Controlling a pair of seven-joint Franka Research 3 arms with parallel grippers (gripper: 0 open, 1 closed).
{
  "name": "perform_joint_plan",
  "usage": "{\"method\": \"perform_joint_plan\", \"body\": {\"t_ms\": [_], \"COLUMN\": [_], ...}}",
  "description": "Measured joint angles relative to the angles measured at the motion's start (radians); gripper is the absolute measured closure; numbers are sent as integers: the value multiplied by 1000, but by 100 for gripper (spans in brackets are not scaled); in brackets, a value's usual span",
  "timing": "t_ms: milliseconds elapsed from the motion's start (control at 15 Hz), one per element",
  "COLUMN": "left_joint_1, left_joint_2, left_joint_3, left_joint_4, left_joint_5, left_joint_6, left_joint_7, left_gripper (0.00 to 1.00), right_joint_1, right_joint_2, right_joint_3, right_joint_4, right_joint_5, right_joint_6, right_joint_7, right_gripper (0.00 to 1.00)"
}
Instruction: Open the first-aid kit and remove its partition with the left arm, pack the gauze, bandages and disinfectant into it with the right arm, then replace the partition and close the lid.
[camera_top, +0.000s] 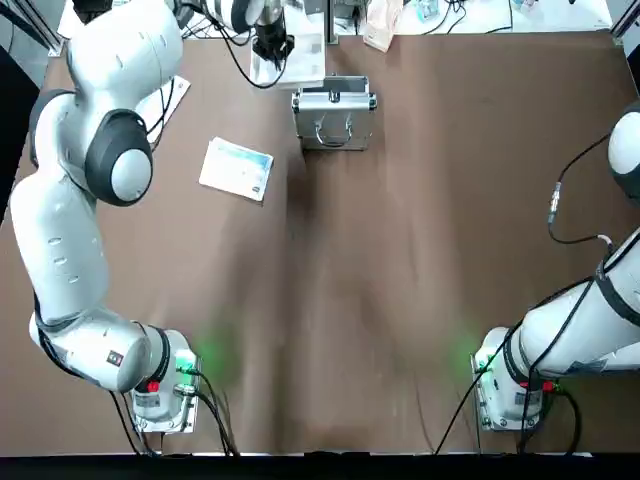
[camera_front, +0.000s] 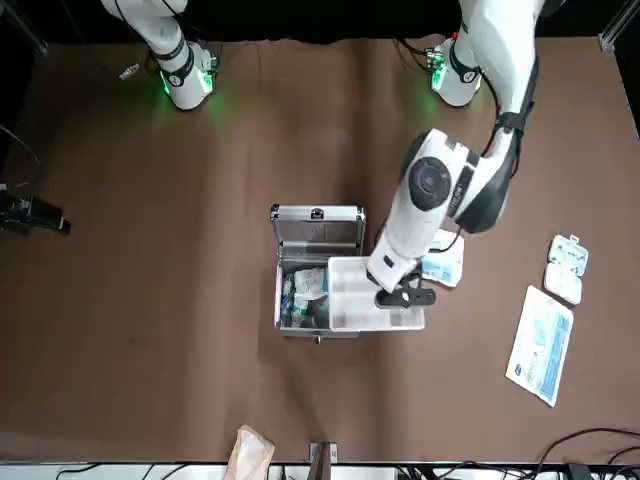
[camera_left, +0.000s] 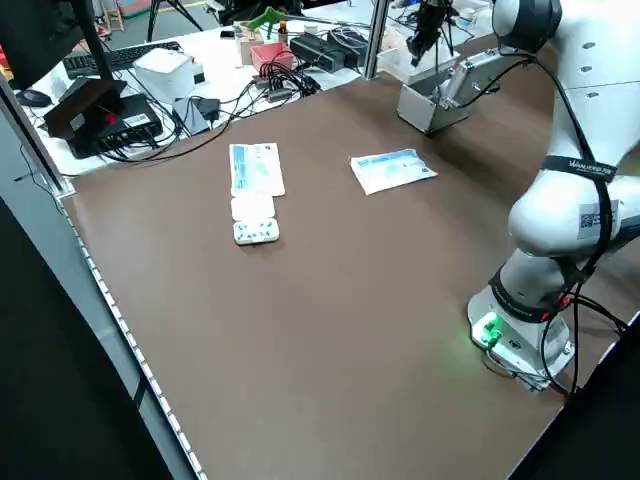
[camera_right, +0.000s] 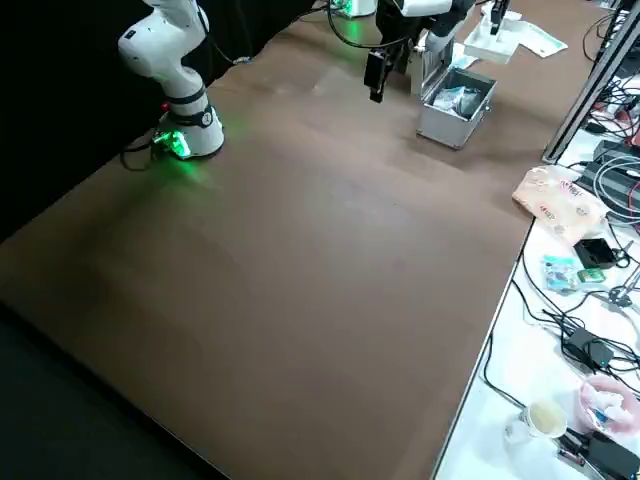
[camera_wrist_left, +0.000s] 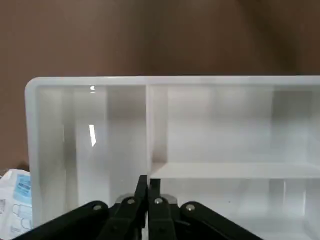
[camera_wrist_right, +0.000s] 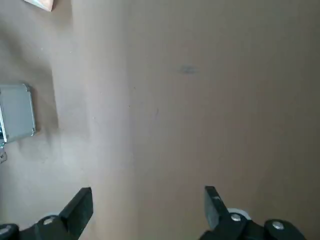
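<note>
The first-aid kit (camera_front: 318, 270) sits open at the table's far edge, at 12 o'clock in the top view, its lid (camera_front: 318, 228) upright on the robot's side. The left gripper (camera_front: 402, 296), fingers pressed together on an inner wall, pinches the partition (camera_front: 350, 295), whose long axis runs across the case, half over its left end. Packets inside the case are partly hidden. The right gripper (camera_wrist_right: 147, 205) hovers over bare table (camera_wrist_right: 200, 100), fingers spread wide; its arm is mostly cut off.

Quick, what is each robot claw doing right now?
Left gripper: shut on the partition, over the open first-aid kit.
Right gripper: open, holding nothing.
</note>
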Motion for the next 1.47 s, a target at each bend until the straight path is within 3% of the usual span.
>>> {"method": "perform_joint_plan", "body": {"t_ms": [400,867,1467], "left_joint_1": [-78,-130,-141], "left_joint_2": [12,93,153], "left_joint_3": [1,5,12], "left_joint_4": [16,111,170], "left_joint_5": [0,0,0], "left_joint_6": [7,28,86], "left_joint_7": [-23,-24,-73], "left_gripper": [96,96,96], "right_joint_1": [0,-1,-2], "right_joint_2": [-5,-5,-8], "right_joint_3": [1,3,4], "right_joint_4": [0,-1,-1], "right_joint_5": [0,0,1], "right_joint_6": [0,-2,-1], "right_joint_7": [-1,-3,-3], "right_gripper": [1,1,1]}}
